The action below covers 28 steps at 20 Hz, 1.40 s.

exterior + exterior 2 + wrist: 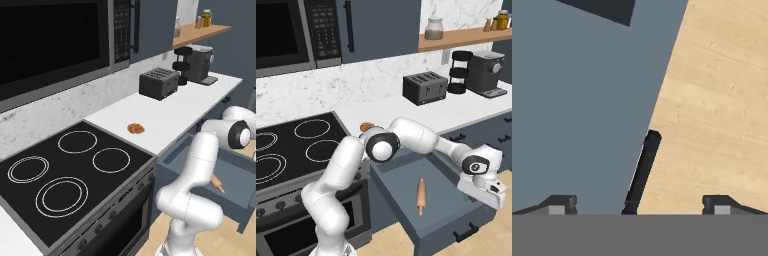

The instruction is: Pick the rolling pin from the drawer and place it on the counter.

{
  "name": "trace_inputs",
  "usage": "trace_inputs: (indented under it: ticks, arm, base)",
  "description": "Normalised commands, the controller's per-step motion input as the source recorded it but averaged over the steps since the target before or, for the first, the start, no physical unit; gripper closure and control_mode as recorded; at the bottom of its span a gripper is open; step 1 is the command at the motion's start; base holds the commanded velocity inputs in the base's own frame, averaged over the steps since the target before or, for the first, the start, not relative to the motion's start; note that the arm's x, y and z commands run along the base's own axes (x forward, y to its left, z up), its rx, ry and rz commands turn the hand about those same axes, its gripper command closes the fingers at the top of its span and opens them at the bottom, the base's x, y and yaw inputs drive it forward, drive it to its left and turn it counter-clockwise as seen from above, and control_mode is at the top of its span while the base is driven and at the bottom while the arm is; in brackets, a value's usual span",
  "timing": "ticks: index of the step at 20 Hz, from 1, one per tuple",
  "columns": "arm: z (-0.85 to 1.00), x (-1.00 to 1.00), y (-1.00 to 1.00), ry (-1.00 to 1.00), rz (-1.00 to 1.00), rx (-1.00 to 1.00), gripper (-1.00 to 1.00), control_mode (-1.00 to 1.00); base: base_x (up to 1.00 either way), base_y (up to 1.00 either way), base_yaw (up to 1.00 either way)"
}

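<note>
Partly arm-hidden rolling pin (218, 186) in drawer (456, 220).

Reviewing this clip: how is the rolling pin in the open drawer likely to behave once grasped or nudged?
The rolling pin looks like a stiff wooden cylinder, so it probably will not flex. Lying flat in the drawer, its round body would likely roll sideways if nudged. Its slim shape suggests it is fairly light, though smooth sides might slip.

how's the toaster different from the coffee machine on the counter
The toaster is low and wide, a dark box with slots on top; the coffee machine stands taller, in grey and black, with a drip tray at its base. The toaster sits nearer the stovetop; the coffee machine is further along. Both rest upright on the white counter against the wall.
</note>
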Motion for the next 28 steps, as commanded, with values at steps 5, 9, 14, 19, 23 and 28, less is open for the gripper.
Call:
trace_inputs:
  ticks: [5,9,14,19,23,28]
  arm:
    - [1.0,0.0,0.62,-0.18,0.03,0.09,-1.0,-1.0]
    - [0.39,0.01,0.97,-0.11,0.05,0.03,-1.0,-1.0]
    - [-0.18,0.0,1.0,-0.01,0.17,0.0,-1.0,-1.0]
    - [-0.43,0.33,0.95,0.0,0.23,0.0,-1.0,-1.0]
    - [-0.25,0.54,0.61,0.0,0.15,0.0,-1.0,-1.0]
    - [-0.41,0.57,0.0,0.03,0.09,-0.02,-1.0,-1.0]
  base:
    - [0.0,0.0,0.0]
    - [0.0,0.0,0.0]
    - [0.0,0.0,0.0]
    - [0.0,0.0,0.0]
    - [0.0,0.0,0.0]
    - [0.0,0.0,0.0]
